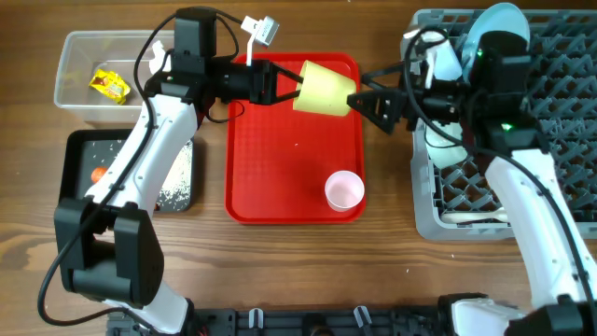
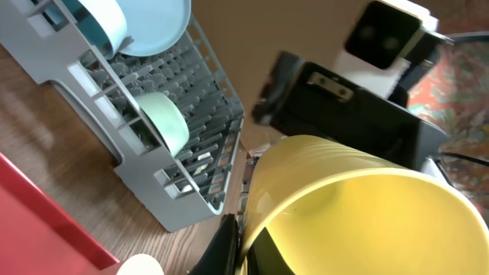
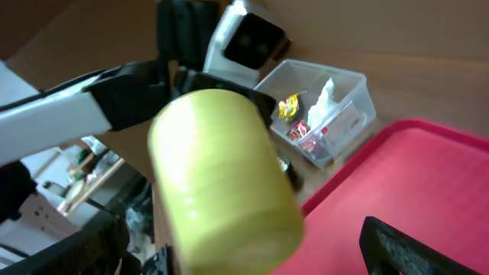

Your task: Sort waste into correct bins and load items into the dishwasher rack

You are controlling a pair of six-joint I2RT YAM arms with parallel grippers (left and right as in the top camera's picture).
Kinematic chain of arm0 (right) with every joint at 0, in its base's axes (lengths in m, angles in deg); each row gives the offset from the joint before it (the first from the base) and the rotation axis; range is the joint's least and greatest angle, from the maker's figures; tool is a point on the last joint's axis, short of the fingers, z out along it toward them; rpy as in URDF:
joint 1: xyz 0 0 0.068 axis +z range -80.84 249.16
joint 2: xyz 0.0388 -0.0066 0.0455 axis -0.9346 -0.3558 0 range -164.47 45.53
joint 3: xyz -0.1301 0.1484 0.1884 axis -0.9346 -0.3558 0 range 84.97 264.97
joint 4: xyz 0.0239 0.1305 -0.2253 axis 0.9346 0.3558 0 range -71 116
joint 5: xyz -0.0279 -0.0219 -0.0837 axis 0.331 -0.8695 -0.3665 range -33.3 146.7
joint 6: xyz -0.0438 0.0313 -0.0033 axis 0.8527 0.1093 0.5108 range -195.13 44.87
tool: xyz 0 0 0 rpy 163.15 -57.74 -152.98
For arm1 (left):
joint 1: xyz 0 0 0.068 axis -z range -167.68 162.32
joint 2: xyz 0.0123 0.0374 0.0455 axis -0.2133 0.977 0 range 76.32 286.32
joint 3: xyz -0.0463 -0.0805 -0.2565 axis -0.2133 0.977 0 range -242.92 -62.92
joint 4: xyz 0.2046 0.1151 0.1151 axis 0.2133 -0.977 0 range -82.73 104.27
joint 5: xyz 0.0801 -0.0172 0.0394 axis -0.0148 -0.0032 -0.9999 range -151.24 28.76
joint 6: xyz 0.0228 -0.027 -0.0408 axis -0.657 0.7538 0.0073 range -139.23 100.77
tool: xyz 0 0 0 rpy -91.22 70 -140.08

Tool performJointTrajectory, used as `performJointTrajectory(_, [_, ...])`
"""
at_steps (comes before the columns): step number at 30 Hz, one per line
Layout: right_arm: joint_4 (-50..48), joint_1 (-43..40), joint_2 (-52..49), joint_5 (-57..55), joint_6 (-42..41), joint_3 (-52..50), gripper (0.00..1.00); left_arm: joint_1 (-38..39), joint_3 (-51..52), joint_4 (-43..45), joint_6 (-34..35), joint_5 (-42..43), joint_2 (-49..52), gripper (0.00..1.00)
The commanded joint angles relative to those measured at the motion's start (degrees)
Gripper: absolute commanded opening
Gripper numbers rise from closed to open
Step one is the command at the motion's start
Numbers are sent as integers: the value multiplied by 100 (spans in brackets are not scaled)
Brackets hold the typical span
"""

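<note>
- Overhead: my left pincer [image 1: 287, 86] is clenched on the rim of the yellow cup [image 1: 325, 90], which lies on its side above the red tray [image 1: 280, 177]. My right pincer [image 1: 366, 101] stands released just beside the cup's base.
- Left wrist: only this view shows the cup's empty inside, with the dishwasher rack [image 2: 176, 153] beyond.
- Right wrist: the base lines up between the spread fingers. I see no contact. Risk: if the left lets go before the right closes, the cup drops onto the tray.

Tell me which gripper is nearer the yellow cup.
Left. The left gripper is shut on the yellow cup at its rim; the right gripper stands open by its base, rack side.
</note>
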Motion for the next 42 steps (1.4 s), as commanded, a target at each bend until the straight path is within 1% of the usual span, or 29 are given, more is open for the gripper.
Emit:
performJointTrajectory(1, [-199,149,-304,-74,-389,0,100,0,7,61,55,223,-68,4])
performJointTrajectory(9, [-507,435,-444,-55,-586,0,100,61,7,138,52,219,-68,4])
performJointTrajectory(18, [-501,435,-444,-33,-645,0,99,66,7,149,52,216,-68,4])
performJointTrajectory(22, [-501,448,-444,-35,-647,0,97,63,7,173,52,214,-68,4])
performJointTrajectory(27, [-509,610,-446,-37,-643,0,88,66,7,190,52,146,-68,4])
performJointTrajectory(33, [-651,778,-446,-57,-660,0,82,66,7,188,52,146,-68,4])
performJointTrajectory(37, [-649,778,-444,-57,-662,0,74,63,7,190,52,149,-68,4])
performJointTrajectory(39, [-649,778,-446,-57,-664,0,68,63,7,190,52,149,-68,4])
performJointTrajectory(42, [-651,778,-444,-57,-684,0,61,63,7,190,52,149,-68,4])
